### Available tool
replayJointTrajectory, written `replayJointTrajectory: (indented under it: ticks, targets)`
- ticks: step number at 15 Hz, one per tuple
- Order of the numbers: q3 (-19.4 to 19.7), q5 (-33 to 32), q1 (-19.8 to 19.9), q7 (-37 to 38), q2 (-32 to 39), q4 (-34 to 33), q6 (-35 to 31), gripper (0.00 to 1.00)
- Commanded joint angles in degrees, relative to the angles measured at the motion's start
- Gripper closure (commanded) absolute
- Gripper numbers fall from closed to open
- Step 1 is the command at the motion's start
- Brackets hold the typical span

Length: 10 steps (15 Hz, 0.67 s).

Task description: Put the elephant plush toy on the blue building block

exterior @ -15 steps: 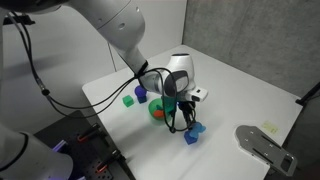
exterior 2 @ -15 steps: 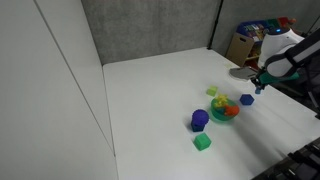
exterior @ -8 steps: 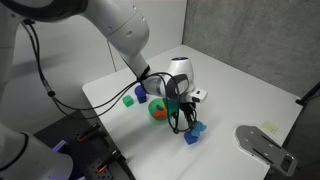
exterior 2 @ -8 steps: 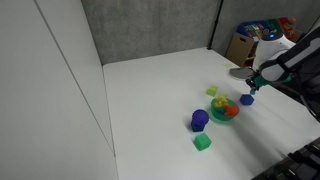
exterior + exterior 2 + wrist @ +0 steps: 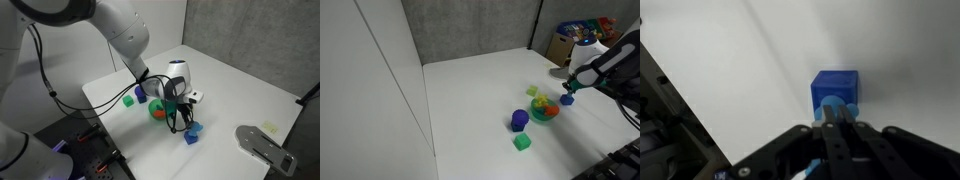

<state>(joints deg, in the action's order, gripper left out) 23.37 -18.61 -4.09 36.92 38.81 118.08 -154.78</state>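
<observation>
The blue building block (image 5: pixel 835 84) is a plain mid-blue cube on the white table, also seen in both exterior views (image 5: pixel 192 133) (image 5: pixel 567 100). My gripper (image 5: pixel 834 112) is shut on the elephant plush toy (image 5: pixel 826 102), a small light-blue soft lump pinched between the fingertips. In the wrist view the plush sits right at the near edge of the cube, slightly above it. In the exterior views my gripper (image 5: pixel 189 120) (image 5: pixel 570 88) hangs just above the cube. I cannot tell whether plush and cube touch.
A green bowl (image 5: pixel 157 111) (image 5: pixel 546 112) with orange and yellow toys stands beside the cube. A green cube (image 5: pixel 128 100) (image 5: pixel 522 143) and a dark blue-purple rounded piece (image 5: pixel 140 93) (image 5: pixel 518 120) lie further off. A grey plate (image 5: pixel 262 147) lies on the table near its edge.
My gripper, with the plush in it, has moved a little closer to the blue cube and slightly lower. The objects on the table have not moved.
</observation>
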Motion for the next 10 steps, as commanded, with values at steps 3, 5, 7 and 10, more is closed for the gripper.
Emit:
replayJointTrajectory:
  ticks: [3, 5, 7, 10]
  targets:
    - [1.5, 1.0, -1.4, -0.7, 0.8, -0.6, -0.9, 0.64]
    - [1.7, 1.1, -1.6, -0.9, 0.3, -0.4, -0.8, 0.49]
    - [1.7, 1.2, -1.6, -1.3, -0.6, 0.0, -0.7, 0.34]
    - [1.4, 1.2, -1.9, -2.0, -2.9, 0.9, -0.7, 0.10]
